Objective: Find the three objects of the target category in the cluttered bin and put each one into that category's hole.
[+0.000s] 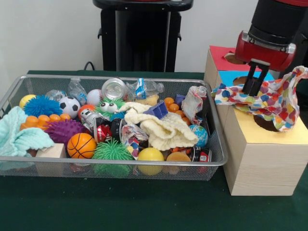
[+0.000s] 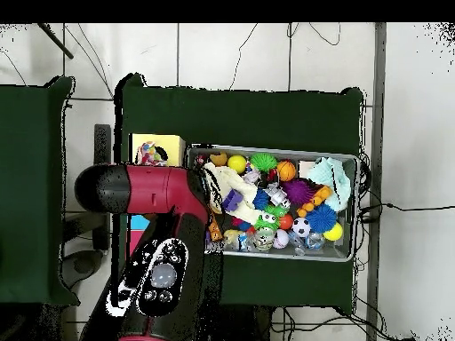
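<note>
A cream knitted cloth (image 1: 161, 126) lies over the toys, with a mint-green towel (image 1: 19, 134) at one end. Nearby sit an orange basketball (image 1: 81, 145), a green spiky ball (image 1: 112, 151), a yellow ball (image 1: 150, 155), a purple spiky ball (image 1: 64, 130), a soccer ball (image 1: 70, 106) and a wooden block (image 1: 50, 152).

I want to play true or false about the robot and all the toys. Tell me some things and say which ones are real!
1. The gripper holds a spotted cloth over the yellow-topped box. True.
2. The spotted cloth is lying flat in the wire basket. False: it hangs from the fingers, above the box.
3. A basketball sits near the basket's front edge. True.
4. The mint-green towel is on the box. False: it is in the basket's left end in the front view.
5. A cream knitted cloth lies among the toys. True.
</note>
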### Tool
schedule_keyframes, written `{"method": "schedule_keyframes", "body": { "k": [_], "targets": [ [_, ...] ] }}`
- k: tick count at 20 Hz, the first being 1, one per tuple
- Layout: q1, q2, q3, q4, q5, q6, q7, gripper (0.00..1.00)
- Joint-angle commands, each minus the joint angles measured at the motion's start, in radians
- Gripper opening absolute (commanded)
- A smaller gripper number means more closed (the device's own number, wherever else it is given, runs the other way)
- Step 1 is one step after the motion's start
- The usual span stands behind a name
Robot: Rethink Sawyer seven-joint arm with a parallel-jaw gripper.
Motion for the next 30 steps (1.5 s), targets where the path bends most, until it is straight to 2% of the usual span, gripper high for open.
{"method": "schedule_keyframes", "body": {
  "k": [1, 4, 8, 10, 14, 17, 22, 24, 28, 30],
  "targets": [
    [0.006, 0.036, 0.121, 0.075, 0.06, 0.005, 0.196, 0.0],
    [-0.004, 0.034, 0.133, 0.055, 0.081, 0.025, 0.185, 0.0],
    [-0.009, 0.065, 0.133, 0.003, 0.083, 0.035, 0.178, 0.0],
    [-0.007, 0.089, 0.13, -0.017, 0.087, -0.007, 0.186, 0.0],
    [-0.029, 0.162, 0.12, -0.116, 0.082, -0.123, 0.178, 0.0],
    [-0.042, 0.216, 0.105, -0.205, 0.08, -0.141, 0.176, 0.0],
    [-0.038, 0.261, 0.048, -0.283, 0.081, -0.194, 0.214, 0.0],
    [-0.043, 0.289, 0.024, -0.335, 0.078, -0.17, 0.211, 0.0],
    [-0.039, 0.325, -0.01, -0.372, 0.079, -0.142, 0.229, 0.0],
    [-0.029, 0.361, -0.05, -0.411, 0.079, -0.058, 0.259, 0.0]
  ]
}}
